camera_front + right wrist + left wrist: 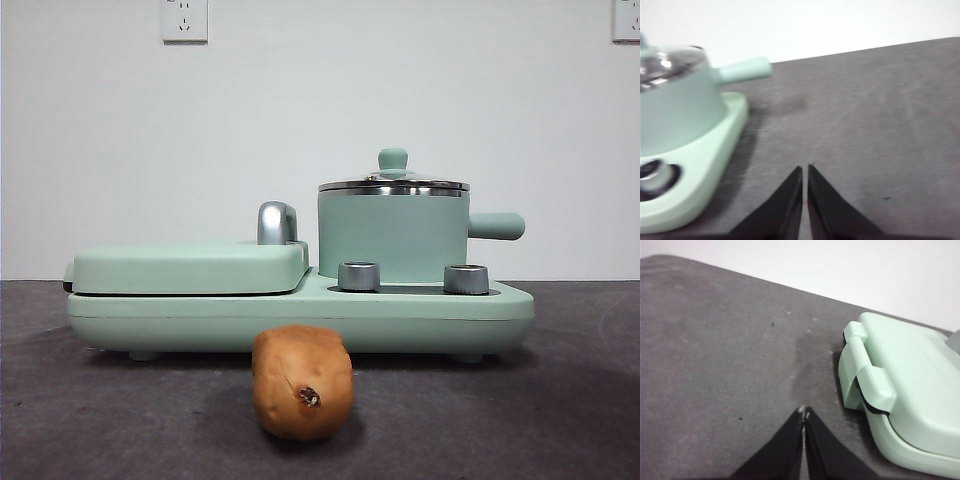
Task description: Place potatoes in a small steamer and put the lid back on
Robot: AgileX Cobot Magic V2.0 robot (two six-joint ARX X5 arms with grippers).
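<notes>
Nearest sits the potato (302, 383) on the counter (560, 400), long way pointing at us, just before the cooker. Lid (393, 180) is on the pot (393, 234). Left pincer (804, 412) and right pincer (804, 170) wait at either side, jaws together, neither clearly nearer.

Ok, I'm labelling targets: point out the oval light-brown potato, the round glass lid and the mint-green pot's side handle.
Oval light-brown potato (302, 382): front view, middle of its skin.
Round glass lid (393, 159): front view, mint-green knob.
Pot's side handle (497, 226): front view, mid-length.
</notes>
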